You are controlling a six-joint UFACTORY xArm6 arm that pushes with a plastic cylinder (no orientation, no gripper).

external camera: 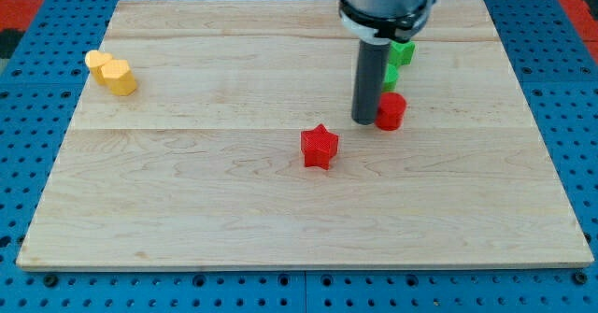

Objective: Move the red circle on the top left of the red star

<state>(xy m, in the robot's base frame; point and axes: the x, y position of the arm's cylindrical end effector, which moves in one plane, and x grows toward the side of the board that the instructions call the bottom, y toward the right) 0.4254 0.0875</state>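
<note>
One arm: no jaws, only a rod; my tip (364,121) touches the red circle (391,111) on its left.
Red star (320,147): near-left of the circle.
Green block (400,55): just beyond.
Advice: circle round to its right side, then push left, passing beyond the star.

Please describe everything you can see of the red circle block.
The red circle is a short, plain red cylinder, plastic by its look, standing flat on the wooden board. It lies up and to the view's right of the red star, apart from it. My tip stands against its left side.
</note>
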